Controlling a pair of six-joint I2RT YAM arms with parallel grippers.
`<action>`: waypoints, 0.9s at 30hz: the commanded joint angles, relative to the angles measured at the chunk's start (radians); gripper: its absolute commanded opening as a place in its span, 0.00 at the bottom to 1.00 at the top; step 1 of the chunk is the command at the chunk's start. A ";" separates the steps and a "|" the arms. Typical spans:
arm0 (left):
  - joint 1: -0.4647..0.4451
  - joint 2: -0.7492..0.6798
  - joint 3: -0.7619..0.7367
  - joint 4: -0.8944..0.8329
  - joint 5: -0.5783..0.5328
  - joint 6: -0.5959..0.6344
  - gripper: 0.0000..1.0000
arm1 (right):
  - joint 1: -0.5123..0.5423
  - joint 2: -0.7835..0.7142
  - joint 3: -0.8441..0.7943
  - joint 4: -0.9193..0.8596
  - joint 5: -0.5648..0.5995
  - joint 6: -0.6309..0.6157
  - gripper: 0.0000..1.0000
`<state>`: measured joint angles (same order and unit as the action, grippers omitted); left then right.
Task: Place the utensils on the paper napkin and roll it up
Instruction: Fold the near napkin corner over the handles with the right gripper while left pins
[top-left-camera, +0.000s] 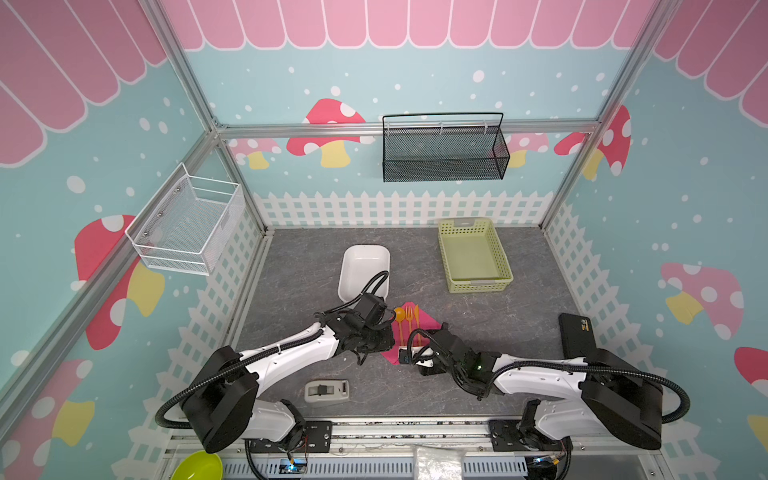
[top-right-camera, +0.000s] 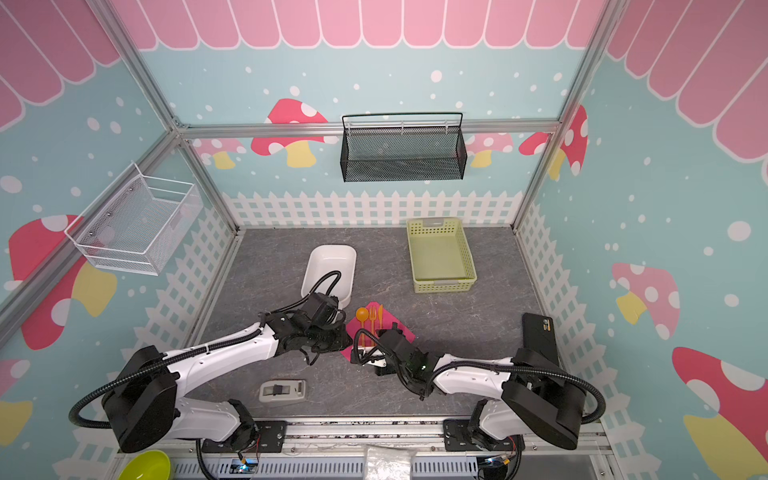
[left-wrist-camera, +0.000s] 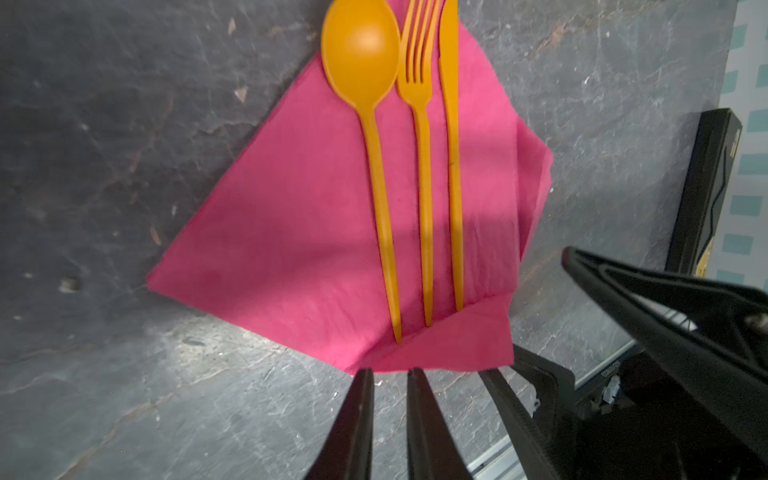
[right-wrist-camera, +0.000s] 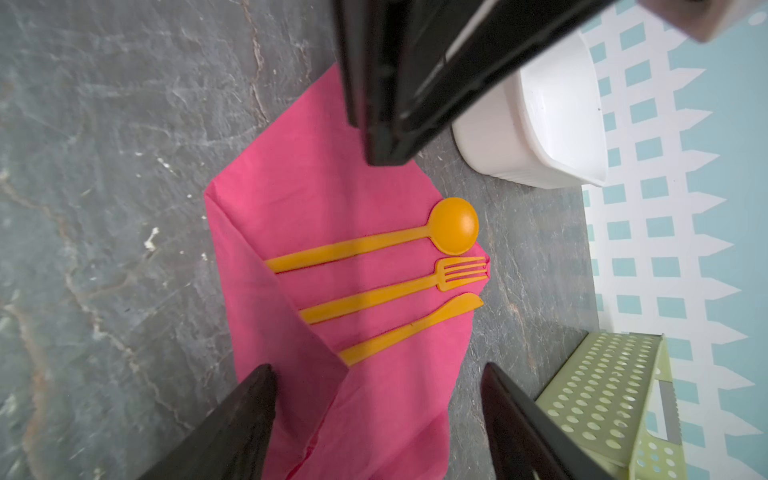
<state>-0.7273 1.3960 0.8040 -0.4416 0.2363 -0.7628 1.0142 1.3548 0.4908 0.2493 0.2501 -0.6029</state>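
Grey tabletop (top-left-camera: 478, 332): orange utensils (left-wrist-camera: 426, 187) on paper napkin (left-wrist-camera: 291, 232); box (top-left-camera: 573, 340) label unreadable.

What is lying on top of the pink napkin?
An orange spoon, fork and knife lie side by side on the napkin. Its folded-up corner covers their handle ends, so those tips cannot be seen.
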 joint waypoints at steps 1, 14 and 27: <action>-0.004 0.028 -0.007 0.034 0.077 -0.017 0.13 | -0.010 0.021 -0.007 0.062 0.029 -0.018 0.79; -0.005 0.168 0.023 0.063 0.192 -0.012 0.07 | -0.034 0.110 -0.030 0.198 0.081 -0.023 0.79; -0.003 0.270 0.068 0.035 0.216 -0.007 0.06 | -0.035 0.073 -0.032 0.186 0.092 0.035 0.79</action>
<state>-0.7200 1.6394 0.8341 -0.4122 0.4416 -0.7631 0.9756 1.4616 0.4572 0.4065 0.3504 -0.6006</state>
